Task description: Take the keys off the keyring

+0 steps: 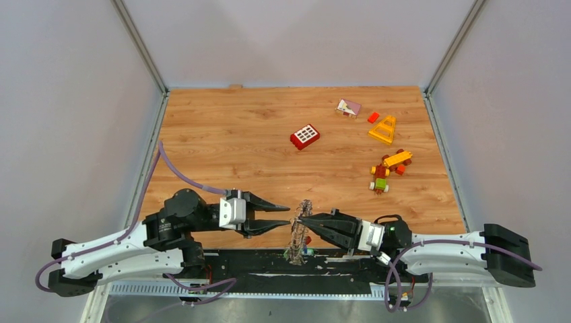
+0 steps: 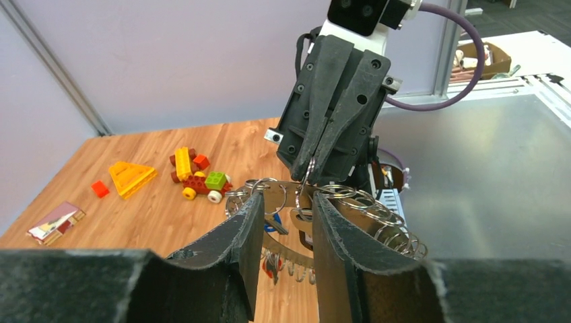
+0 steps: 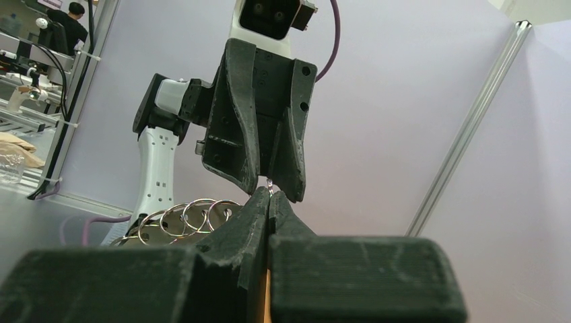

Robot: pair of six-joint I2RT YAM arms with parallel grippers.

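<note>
We see both arms stretched high toward each other over the near edge of the tabletop, fingertips almost meeting. The right gripper has its fingers pressed together, pinching the keyring by a thin wire loop at its top, so the ring hangs on edge with the keys dangling below. The left gripper has its fingers spread partway, just short of the keyring's rim, not clamped on it.

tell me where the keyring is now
Top view: the keyring hangs centrally at the near edge, pinched by the right gripper, the open left gripper just beside it.
</note>
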